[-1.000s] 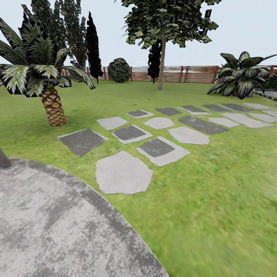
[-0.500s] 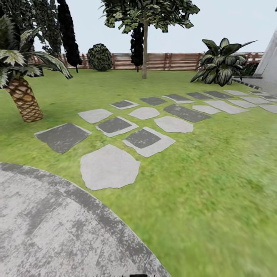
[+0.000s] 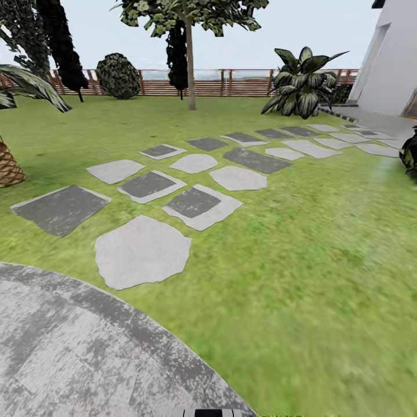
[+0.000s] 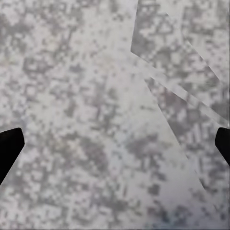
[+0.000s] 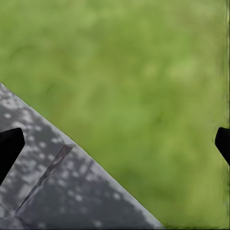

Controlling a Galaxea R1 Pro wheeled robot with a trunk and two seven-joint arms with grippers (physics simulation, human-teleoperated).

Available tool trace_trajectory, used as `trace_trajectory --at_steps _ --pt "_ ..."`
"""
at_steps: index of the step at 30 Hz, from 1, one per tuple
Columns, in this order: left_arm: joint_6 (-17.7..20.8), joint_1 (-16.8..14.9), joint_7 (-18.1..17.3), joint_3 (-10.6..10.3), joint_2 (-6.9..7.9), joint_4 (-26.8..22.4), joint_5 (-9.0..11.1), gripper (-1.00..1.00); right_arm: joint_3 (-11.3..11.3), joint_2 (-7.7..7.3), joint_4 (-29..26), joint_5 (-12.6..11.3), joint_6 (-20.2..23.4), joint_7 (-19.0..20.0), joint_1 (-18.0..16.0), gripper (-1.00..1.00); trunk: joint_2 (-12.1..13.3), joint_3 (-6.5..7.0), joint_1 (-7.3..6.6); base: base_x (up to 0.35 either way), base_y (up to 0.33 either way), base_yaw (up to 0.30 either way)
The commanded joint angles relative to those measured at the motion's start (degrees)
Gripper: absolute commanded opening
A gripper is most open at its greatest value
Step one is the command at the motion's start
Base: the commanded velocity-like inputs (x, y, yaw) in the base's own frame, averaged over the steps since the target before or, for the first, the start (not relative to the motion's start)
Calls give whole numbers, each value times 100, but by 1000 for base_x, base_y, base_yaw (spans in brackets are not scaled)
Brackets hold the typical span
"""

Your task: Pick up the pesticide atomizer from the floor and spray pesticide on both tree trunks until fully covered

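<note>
Lawn (image 3: 301, 278) slides left as the head pans right, revealing a white wall (image 3: 394, 63). No atomizer shows yet, so the search continues. Both grippers (image 4: 115, 143) (image 5: 115, 143) hang spread and empty above the patio (image 3: 69, 347) and the lawn at its edge.

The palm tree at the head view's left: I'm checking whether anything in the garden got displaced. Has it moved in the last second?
No. The palm keeps its place beside the dark stepping stone; the whole picture slid left, so the camera turned.
</note>
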Motion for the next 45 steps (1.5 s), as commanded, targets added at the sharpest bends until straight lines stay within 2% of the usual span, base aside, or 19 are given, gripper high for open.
trace_trajectory --at_steps 1,16,42,45 --pt "-17 -1 -7 24 -1 2 1 100 -3 2 6 -2 -19 -2 -4 100 -1 -6 -1 0 0 -289" --pt "-17 -1 -3 25 -4 3 1 100 -3 3 6 -2 -19 -2 -4 100 -1 -9 -1 0 0 -299" --pt "-17 -1 -2 32 -2 4 1 100 -3 3 5 -2 -19 -2 -4 100 33 567 -68 0 0 -299" --pt "-17 -1 -2 32 -4 4 1 100 -3 3 6 -2 -19 -2 -4 100 154 621 -134 0 0 -188"
